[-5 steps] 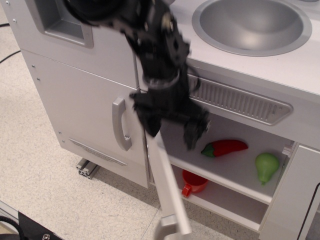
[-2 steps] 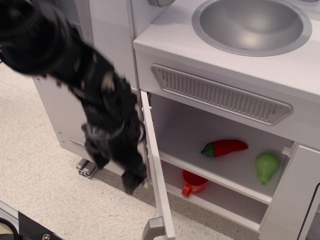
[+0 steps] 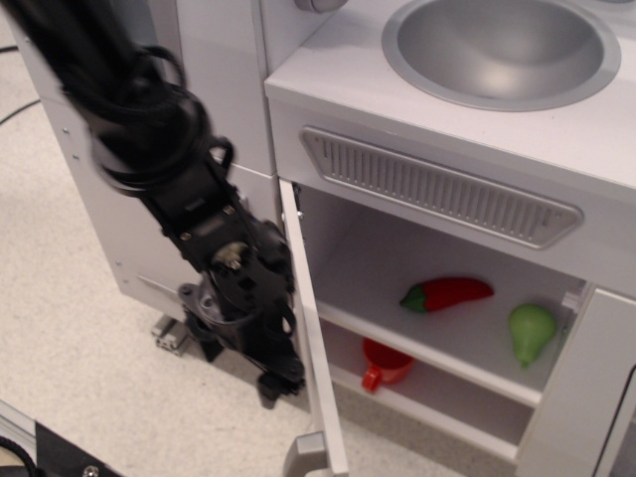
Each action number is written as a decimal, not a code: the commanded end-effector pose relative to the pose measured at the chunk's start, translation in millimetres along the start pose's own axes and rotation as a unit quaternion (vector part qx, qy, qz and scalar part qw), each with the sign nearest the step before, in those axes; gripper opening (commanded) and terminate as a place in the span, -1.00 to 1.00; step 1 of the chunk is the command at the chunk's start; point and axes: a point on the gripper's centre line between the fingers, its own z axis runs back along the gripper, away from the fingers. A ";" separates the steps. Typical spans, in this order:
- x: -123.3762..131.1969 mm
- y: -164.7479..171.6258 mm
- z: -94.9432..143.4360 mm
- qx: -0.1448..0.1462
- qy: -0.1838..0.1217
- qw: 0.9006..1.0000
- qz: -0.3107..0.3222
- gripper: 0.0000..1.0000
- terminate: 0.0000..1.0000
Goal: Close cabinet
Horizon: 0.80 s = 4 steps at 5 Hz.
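Since the frame a moment ago my black arm has slid lower and closer in against the outer face of the wide flat white cabinet door point(image 3: 316, 348), and the door itself looks unmoved. The black gripper point(image 3: 278, 383) now sits low on the left of that door, just beside it or touching it; I cannot tell which, and I cannot tell how far its fingers are spread or whether they have hold of anything. The door stands swung well out from the white toy-kitchen cabinet point(image 3: 417, 298), edge-on to my camera, with its grey bar handle point(image 3: 301, 454) at the bottom of the view. Inside, a red chilli pepper point(image 3: 447, 294) and a green pear point(image 3: 531, 332) lie on the inner shelf, and a red cup point(image 3: 383, 363) sits below it. A round silver sink basin point(image 3: 502, 50) is set into the counter above.
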 end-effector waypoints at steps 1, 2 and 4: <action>50.4 -20.2 -1.9 -0.019 -0.026 0.998 0.047 1.00 -1.00; 80.7 -35.1 -5.6 -0.036 -0.032 0.995 0.090 1.00 -1.00; 124.2 -46.6 -12.3 -0.040 -0.041 0.987 0.150 1.00 -1.00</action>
